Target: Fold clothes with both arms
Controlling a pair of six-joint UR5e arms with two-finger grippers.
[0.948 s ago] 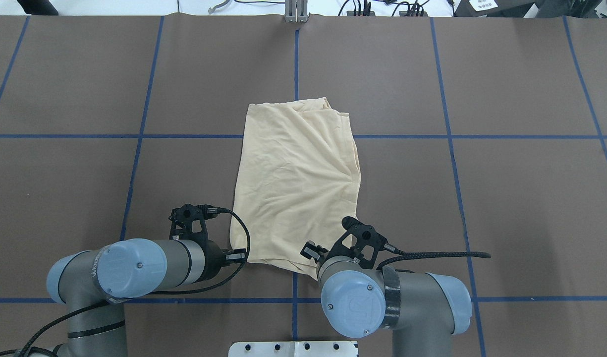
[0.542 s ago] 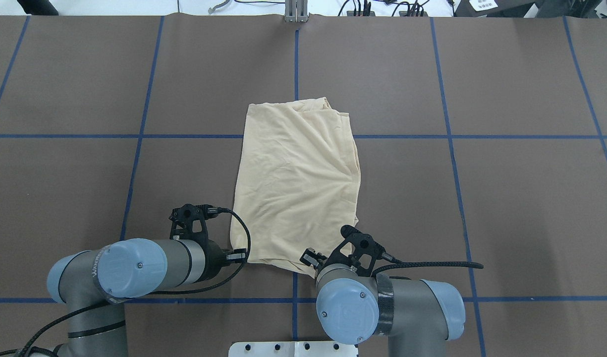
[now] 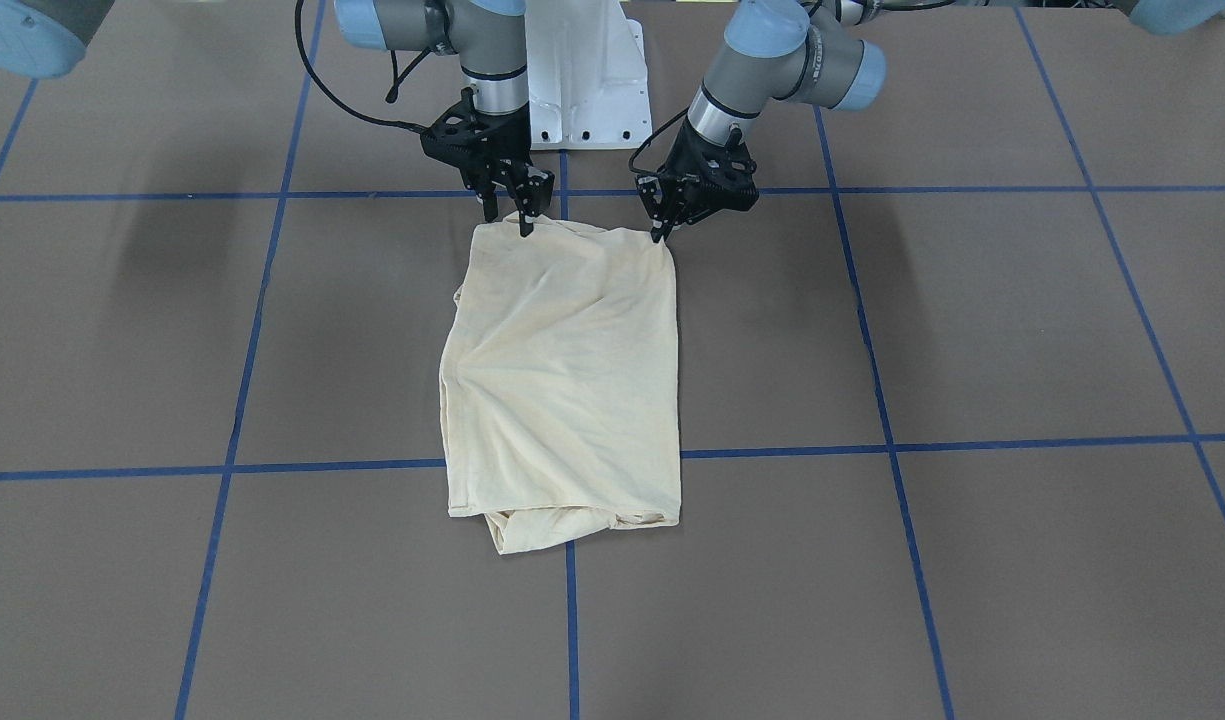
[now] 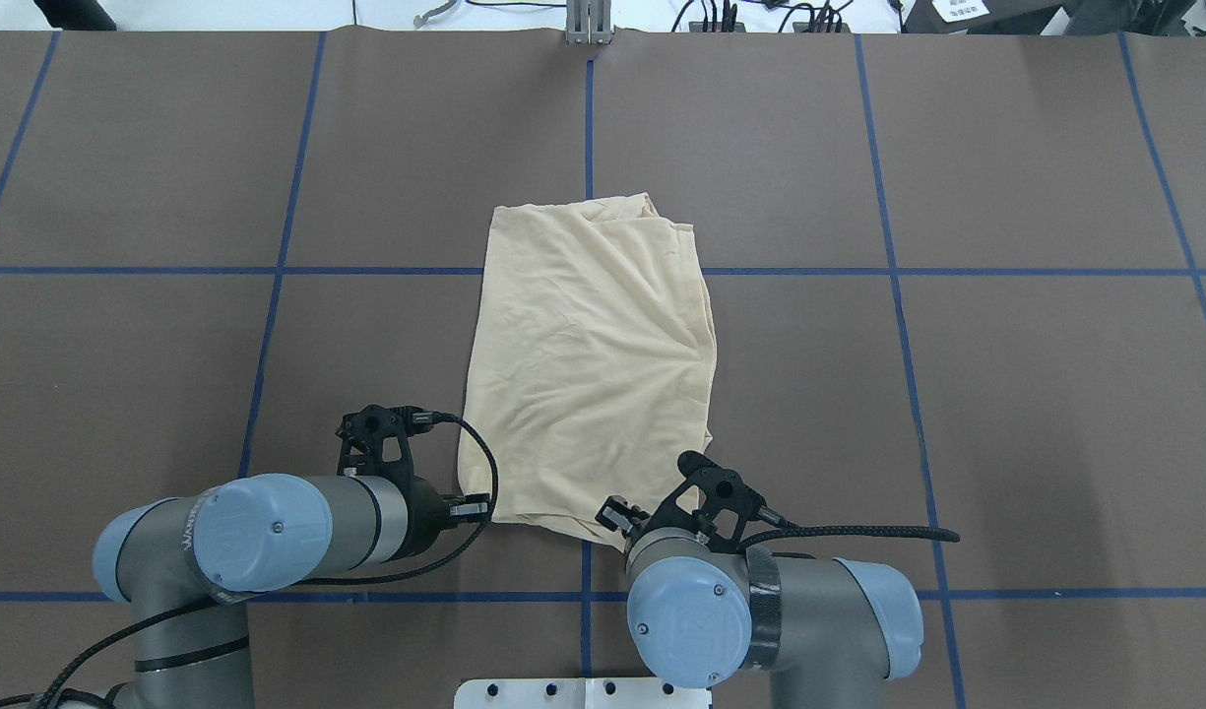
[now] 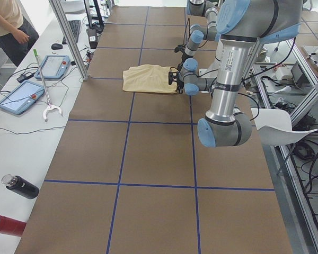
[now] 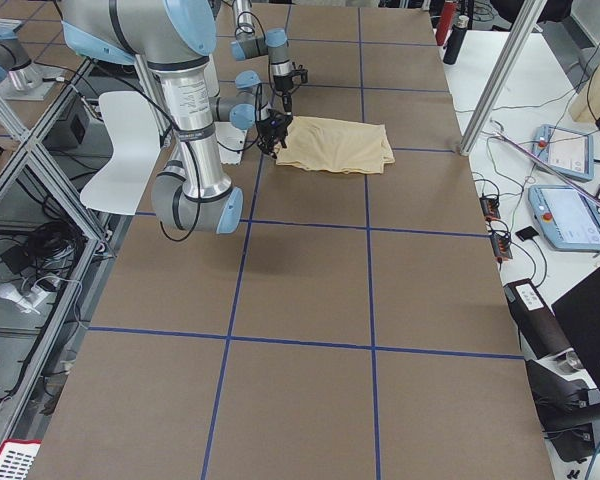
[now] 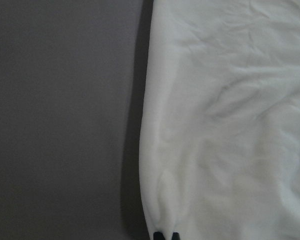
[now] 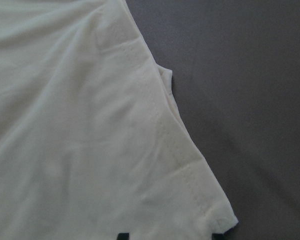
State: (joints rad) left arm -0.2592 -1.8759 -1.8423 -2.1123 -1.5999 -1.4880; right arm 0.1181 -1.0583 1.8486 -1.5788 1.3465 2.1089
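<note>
**Both end effectors at the robot-side corners of the folded shirt**

Shirt (image 4: 588,364): pale cream, folded into a rough upright rectangle, lying flat in the middle of the brown worktop (image 4: 957,394). Plain side up, no print showing. The long axis runs away from the robot. It covers the centre blue tape line (image 4: 588,128) and crosses one transverse line. At the far end a bunched lower layer sticks out past the top layer. Soft creases fan across the fabric from its right edge, as seen from overhead.

Left arm (image 4: 268,532): wrist over the shirt's near-left corner. Left end effector (image 3: 660,236) points down onto that corner. In the wrist view its two black tips (image 7: 165,235) sit close together with the fabric edge pinched between them, so it is clenched on the shirt.

Right arm (image 4: 760,611): wrist over the near-right corner. Right end effector (image 3: 508,222) is released, its fingers spread. In its wrist view the fingertips (image 8: 122,235) stand well apart at the bottom of the frame, with the stitched corner of the shirt lying between them. The front view shows one finger touching the cloth at the corner.

The white pedestal (image 3: 582,90) stands just behind both wrists.
</note>
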